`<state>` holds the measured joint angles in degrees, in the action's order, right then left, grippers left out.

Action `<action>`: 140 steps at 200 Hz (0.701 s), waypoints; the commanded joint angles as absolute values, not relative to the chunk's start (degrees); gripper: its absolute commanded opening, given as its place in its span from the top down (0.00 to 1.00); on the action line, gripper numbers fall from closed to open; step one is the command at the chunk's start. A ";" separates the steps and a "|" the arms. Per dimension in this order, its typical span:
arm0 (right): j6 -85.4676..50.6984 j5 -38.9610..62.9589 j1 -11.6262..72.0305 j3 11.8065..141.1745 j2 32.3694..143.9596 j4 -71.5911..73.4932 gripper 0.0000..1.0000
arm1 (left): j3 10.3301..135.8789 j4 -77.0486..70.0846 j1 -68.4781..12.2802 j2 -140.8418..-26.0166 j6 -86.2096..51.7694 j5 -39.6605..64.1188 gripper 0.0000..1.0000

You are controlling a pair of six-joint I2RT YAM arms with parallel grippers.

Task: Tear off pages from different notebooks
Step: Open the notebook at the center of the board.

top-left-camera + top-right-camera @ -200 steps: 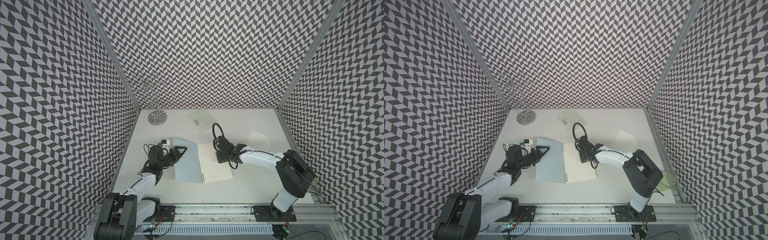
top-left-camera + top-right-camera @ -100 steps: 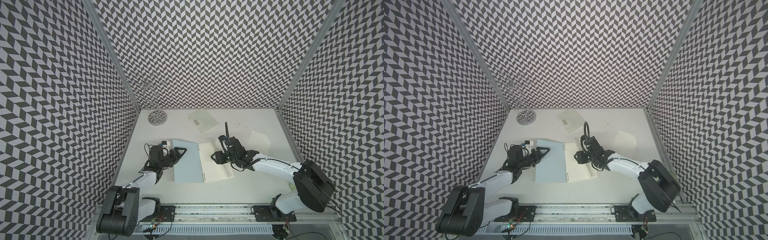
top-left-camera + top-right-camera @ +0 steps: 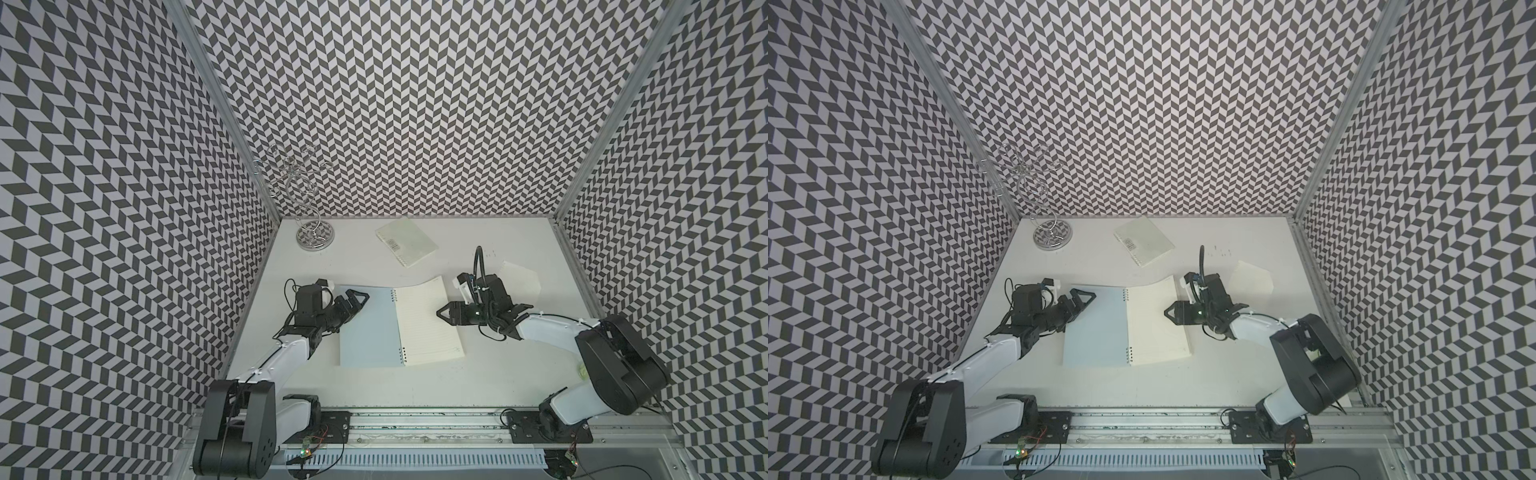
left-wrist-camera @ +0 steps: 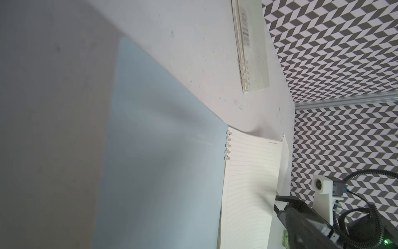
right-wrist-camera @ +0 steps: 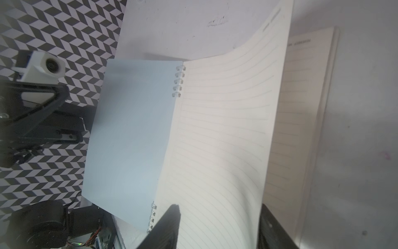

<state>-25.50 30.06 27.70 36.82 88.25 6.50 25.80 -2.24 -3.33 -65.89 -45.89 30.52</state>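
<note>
I'm working on the larger notebook (image 3: 368, 332), which lies open on the table (image 3: 415, 386) between my tools. My left tool (image 3: 353, 305) is spread wide over the cover's back left corner, gripping nothing. My right tool (image 3: 444, 323) is half open, and the top page (image 3: 428, 328) curls up between its jaws without being pinched. Next, I judge, the left tool should pin the cover while the right closes on the page edge and pulls away from the rings. A loose page (image 3: 521, 282) lies behind my right tool, and the smaller notebook (image 3: 407, 245) lies closed beyond it.
</note>
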 commanded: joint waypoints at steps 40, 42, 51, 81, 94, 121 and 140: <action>-26.60 37.27 27.60 35.61 89.60 16.56 0.49 | 33.35 13.09 -2.99 -60.19 -42.72 15.23 0.01; -26.87 37.82 27.60 35.49 89.46 17.06 0.50 | 33.50 13.27 -2.99 -60.00 -42.72 15.08 0.01; -28.09 39.99 27.78 34.73 88.51 19.87 0.50 | 33.87 12.73 -2.99 -59.16 -42.91 15.37 0.01; -30.35 42.20 31.62 33.81 83.94 26.39 0.50 | 32.79 2.22 -5.49 -58.34 -47.42 23.38 0.01; -29.51 41.42 34.44 34.50 82.59 27.54 0.48 | 33.49 -1.98 -8.15 -59.25 -48.99 25.00 0.01; -25.00 37.75 38.41 37.22 82.63 23.47 0.47 | 34.02 -13.08 -12.24 -62.75 -52.78 29.28 0.01; -22.70 36.11 38.94 38.41 84.84 20.48 0.48 | 33.76 -21.78 -14.22 -66.90 -55.17 32.24 0.02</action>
